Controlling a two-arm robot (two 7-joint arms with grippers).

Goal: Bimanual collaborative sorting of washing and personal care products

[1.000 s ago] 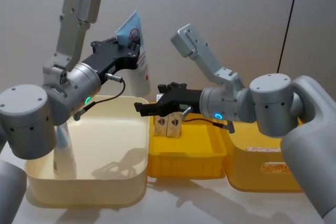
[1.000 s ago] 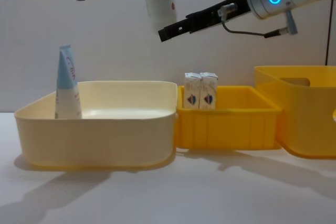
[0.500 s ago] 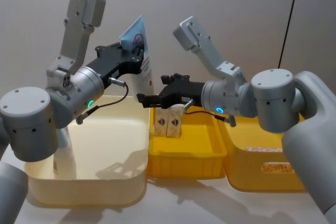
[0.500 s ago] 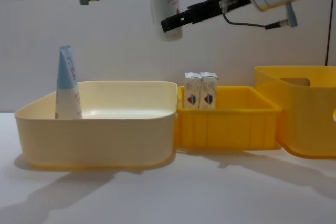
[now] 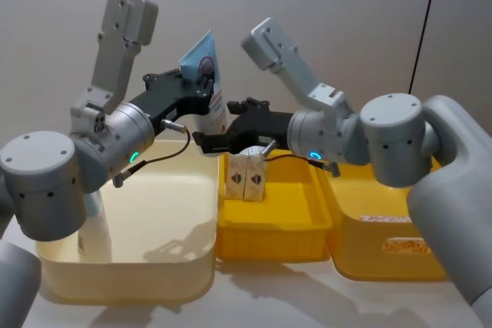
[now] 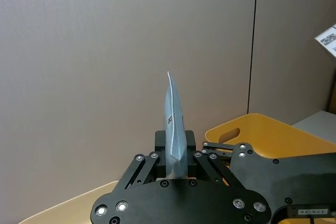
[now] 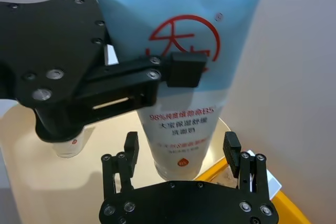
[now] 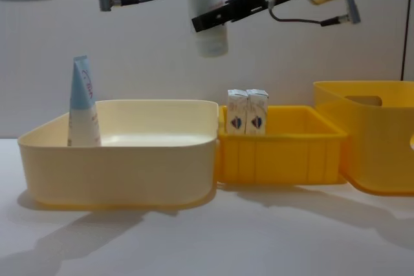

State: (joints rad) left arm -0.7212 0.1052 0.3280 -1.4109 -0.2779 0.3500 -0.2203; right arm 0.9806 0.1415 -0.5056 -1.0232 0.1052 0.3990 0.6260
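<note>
Left pincer (image 5: 201, 82) grips a blue-and-white tube (image 5: 206, 86) high above the cream tub (image 5: 131, 266), cap end down. Right pincer (image 7: 181, 153) sits spread wide around that tube's lower end, fingers apart from it. Two cartons (image 8: 247, 112) stand in the yellow bin (image 8: 281, 153)

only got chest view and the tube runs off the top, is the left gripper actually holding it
Observer: Yes. The left gripper is shut on the tube just below its flat sealed end; the cap end hangs down.
Operator: is the right gripper on it yet
Observer: Not yet. In the right wrist view the right gripper is open and straddles the tube's cap end, with a gap on each side.
</note>
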